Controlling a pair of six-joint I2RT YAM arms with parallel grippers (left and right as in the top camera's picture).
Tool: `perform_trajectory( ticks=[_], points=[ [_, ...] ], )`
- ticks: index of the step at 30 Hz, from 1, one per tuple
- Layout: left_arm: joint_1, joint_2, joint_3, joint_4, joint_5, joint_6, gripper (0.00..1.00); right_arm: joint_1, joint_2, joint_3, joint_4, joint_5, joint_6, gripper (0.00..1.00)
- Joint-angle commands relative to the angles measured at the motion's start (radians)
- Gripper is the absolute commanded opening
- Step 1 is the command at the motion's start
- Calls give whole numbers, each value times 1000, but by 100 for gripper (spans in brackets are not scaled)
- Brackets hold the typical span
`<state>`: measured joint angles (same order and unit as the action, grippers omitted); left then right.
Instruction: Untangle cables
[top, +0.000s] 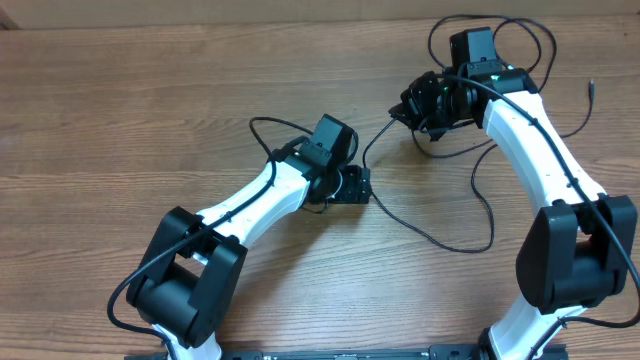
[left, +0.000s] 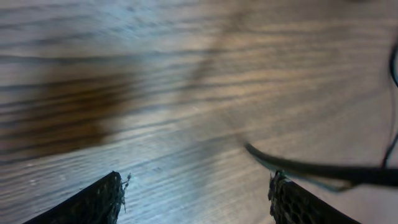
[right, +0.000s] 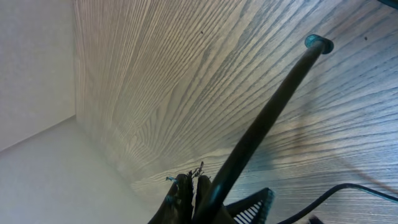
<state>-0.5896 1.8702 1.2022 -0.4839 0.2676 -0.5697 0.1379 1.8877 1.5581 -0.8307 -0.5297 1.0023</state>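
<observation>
Cables (top: 430, 238): thin blk cords on the counter (top: 150, 120), right half. One long loop runs btwn the two arms. More loops are bunched round the right wrist near the far edge, and a plug end (top: 592, 88) lies off to the right. Right claw (top: 408, 108) is clenched on one cord (right: 267, 118), which juts out past its fingers (right: 181, 193) over the wood. Left claw (top: 360, 187) is released, fingers (left: 106, 199) wide apart, low over the counter. The right claw's cord (left: 323, 171) crosses right by one left fingertip; can't tell if touching.
</observation>
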Motion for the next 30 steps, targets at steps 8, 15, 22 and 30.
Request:
perform_trajectory(
  ticks=[8,15,22,30],
  points=[
    [-8,10,-3,27,-178,-182,80,-27,-44,27,3,-21,4,4],
    [-19,10,-3,54,-132,-185,82,-43,-44,27,16,-48,4,4],
    [-23,10,-3,48,53,29,81,-104,-44,27,48,-49,45,4],
    [-29,13,-3,95,40,28,81,-121,-44,27,20,-86,45,4]
  ],
)
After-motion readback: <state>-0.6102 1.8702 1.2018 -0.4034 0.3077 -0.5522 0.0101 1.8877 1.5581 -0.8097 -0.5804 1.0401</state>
